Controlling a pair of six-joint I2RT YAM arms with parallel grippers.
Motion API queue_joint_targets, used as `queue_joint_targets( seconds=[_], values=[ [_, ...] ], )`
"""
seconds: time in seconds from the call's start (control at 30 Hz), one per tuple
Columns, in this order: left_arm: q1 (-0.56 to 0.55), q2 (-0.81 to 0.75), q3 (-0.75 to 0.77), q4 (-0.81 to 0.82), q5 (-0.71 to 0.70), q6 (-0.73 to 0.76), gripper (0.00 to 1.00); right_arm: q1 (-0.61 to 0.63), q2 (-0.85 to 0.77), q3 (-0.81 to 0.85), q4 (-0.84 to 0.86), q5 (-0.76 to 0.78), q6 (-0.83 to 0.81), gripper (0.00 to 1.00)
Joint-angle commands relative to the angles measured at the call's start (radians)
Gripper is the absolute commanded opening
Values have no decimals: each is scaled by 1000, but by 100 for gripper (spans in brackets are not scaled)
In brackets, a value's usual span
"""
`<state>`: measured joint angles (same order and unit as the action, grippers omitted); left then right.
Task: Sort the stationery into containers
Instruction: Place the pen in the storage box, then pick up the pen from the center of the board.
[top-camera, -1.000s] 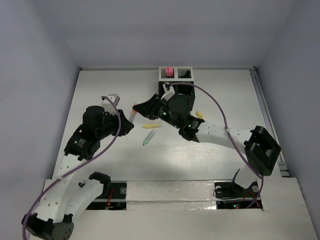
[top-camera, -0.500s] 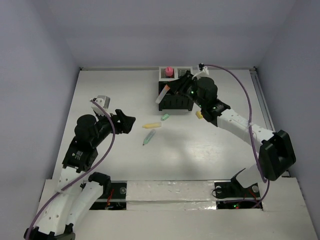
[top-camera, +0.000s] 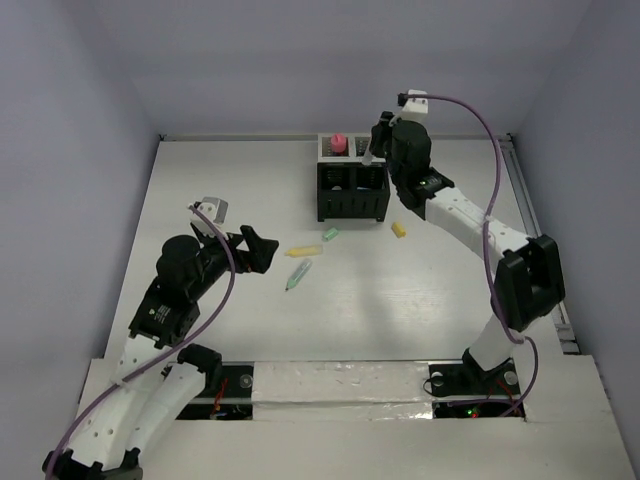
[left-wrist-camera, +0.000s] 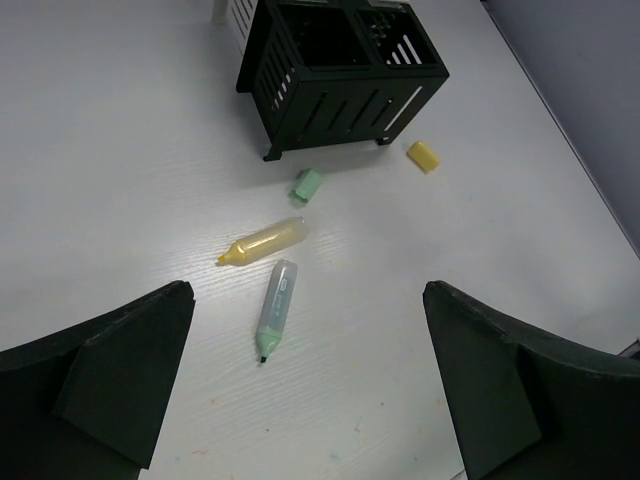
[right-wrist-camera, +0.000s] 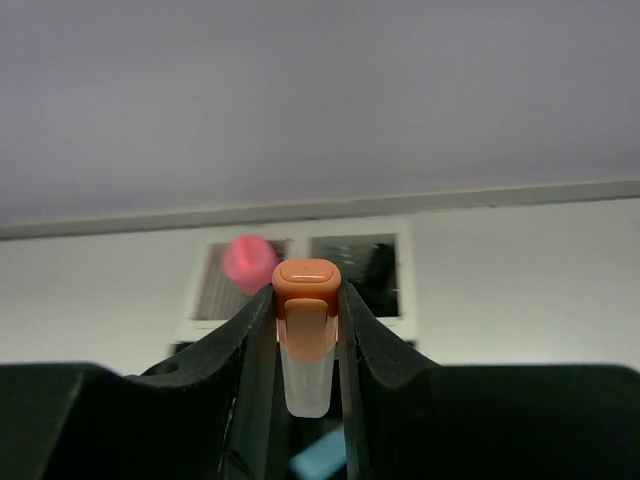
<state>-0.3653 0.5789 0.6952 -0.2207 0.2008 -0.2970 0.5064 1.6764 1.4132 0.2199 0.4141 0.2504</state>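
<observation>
Right end effector (right-wrist-camera: 307, 292) is pinching an orange-capped translucent marker (right-wrist-camera: 306, 350) near the black-and-white mesh organizer (top-camera: 352, 207); left end effector (top-camera: 262, 250) is hanging wide open, empty.

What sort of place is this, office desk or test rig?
Probably a lab test cell: a white table boxed in by plain grey walls, left arm and right arm bolted at its near edge, with a mesh organizer, yellow marker and green marker laid out.

You get bright, even light from above. Ahead of the left claw (left-wrist-camera: 308, 295) the organizer (left-wrist-camera: 340, 100) throws a soft shadow. Beyond the right claw (right-wrist-camera: 305, 300) the pink tube (right-wrist-camera: 245, 262) looks blurred.
</observation>
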Motion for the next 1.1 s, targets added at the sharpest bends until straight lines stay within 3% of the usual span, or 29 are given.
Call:
queue_joint_targets(
  seconds=[0.0,0.17,0.4,0.5,0.67,0.8,0.97,1.07],
  values=[
    [-24,-24,4,35,-53,-5,99,-9,54,47,53,132,-204,0],
    [-43,-36,7,29,-87,-8,99,-9,112,41,84,115,-289,0],
    [-52,-48,7,20,-112,-14,99,-9,123,-26,93,88,-215,0],
    [-52,-45,7,20,-112,-14,99,-9,115,-59,87,77,-189,6],
    [-52,-37,6,24,-113,-13,99,-9,77,-94,67,61,-184,40],
    [-52,-37,1,24,-123,-13,99,-9,42,-85,-2,20,-177,57],
    [-52,-27,3,23,-130,-14,99,-9,-36,-82,-69,-109,-198,59],
    [-43,-25,3,21,-132,-14,99,-9,-95,-57,-170,-349,-229,49]
  ],
)
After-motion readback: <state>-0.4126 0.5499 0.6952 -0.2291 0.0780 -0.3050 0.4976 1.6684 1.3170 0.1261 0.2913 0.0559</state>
